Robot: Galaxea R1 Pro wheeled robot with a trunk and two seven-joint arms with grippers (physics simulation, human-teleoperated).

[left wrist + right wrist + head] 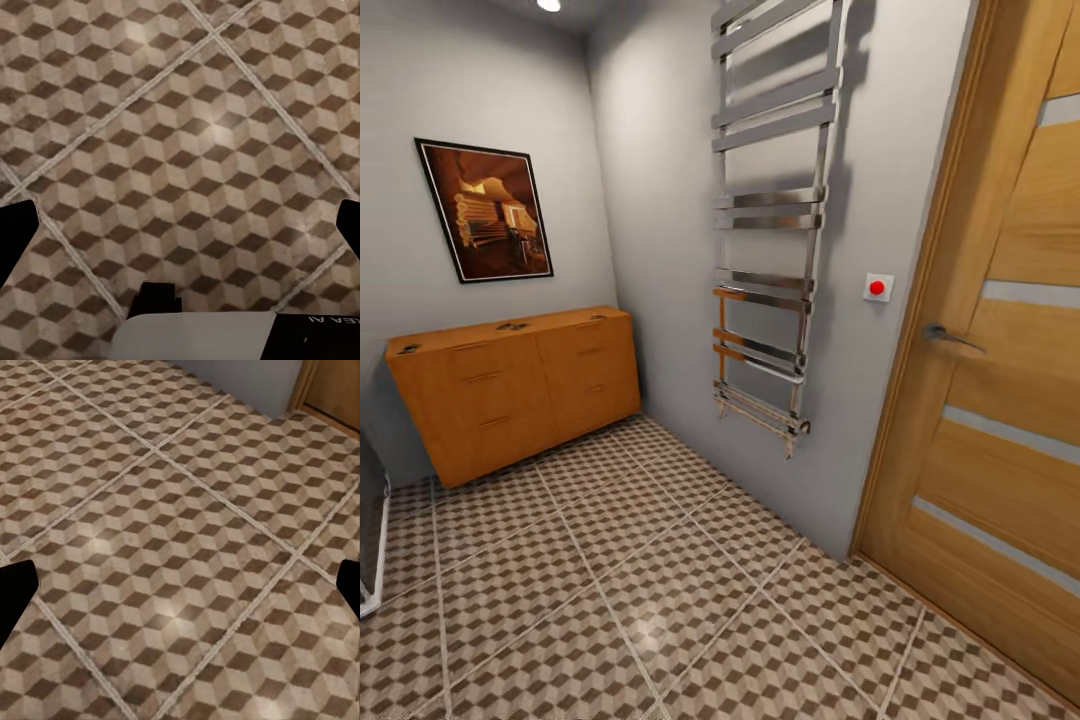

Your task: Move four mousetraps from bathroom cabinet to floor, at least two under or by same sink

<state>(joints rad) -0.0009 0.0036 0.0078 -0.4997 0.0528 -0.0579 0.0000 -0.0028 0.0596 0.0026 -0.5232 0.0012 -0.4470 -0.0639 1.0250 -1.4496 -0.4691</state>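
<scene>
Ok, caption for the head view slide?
Orange cabinet against the far wall, cube-patterned floor, chrome towel rail, wooden door.

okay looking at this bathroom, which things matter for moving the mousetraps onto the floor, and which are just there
Belongs to the job:
- wide orange-brown wooden drawer cabinet
- small dark items on its top, too small to identify
- cube-patterned brown and beige tiled floor

Just there:
- chrome ladder towel rail
- framed dark picture
- wooden door
- red wall button
</scene>
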